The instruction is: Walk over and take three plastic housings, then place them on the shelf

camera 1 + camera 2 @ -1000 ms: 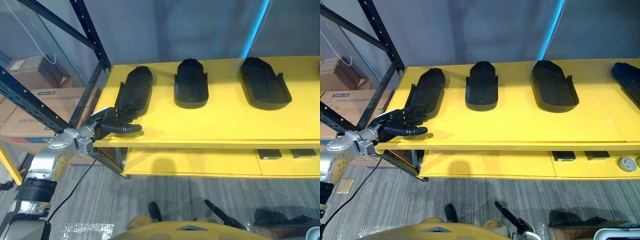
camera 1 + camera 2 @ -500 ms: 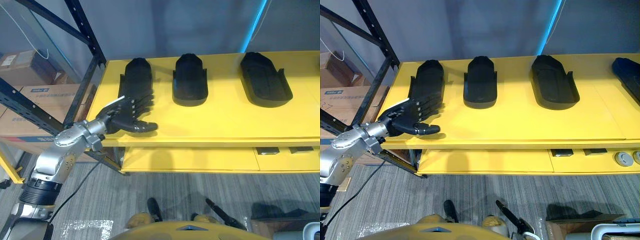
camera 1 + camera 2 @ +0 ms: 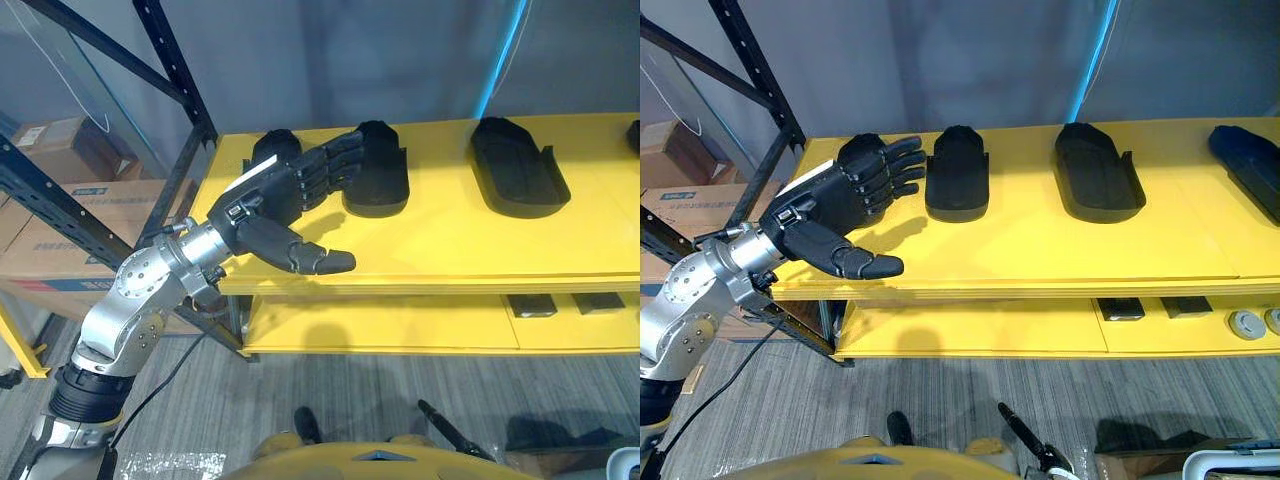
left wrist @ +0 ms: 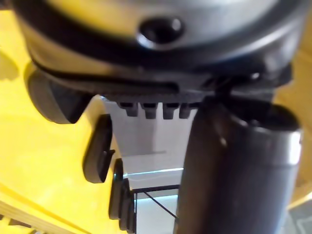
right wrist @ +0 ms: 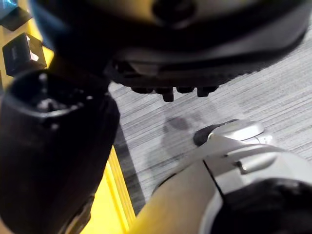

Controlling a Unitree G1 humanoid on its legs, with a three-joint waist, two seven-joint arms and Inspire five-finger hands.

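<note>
The task looks to be near its end: the three housings have been taken and stand on the yellow shelf, and nothing is in either hand. The left hand [image 3: 268, 195] hovers above the left end of the yellow shelf [image 3: 450, 240], open, with fingers spread and thumb stuck out toward the front edge, gripping nothing. Under it, near the far left corner, lies the first black moulded plastic housing [image 3: 272, 142], mostly hidden by the hand, so I cannot tell whether they touch. The second black plastic housing [image 3: 378, 185] lies just beside it toward the middle, along the back edge, and the third black plastic housing [image 3: 520, 165] lies well apart toward the right. A dark blue shell-like part [image 3: 1248, 168] sits at the right edge. The right hand [image 5: 63, 146] hangs over the grey floor beside the lower yellow shelf [image 3: 380, 325]; it is open. Left to do, as I judge it: only draw the empty left hand back, if this yellow shelf is the one meant for the housings; which shelf is meant I cannot tell. As for writing, the brown cardboard boxes [image 3: 60, 250] behind the rack carry a white label [image 3: 38, 133], its print too small to read; the housings show no marking.
</note>
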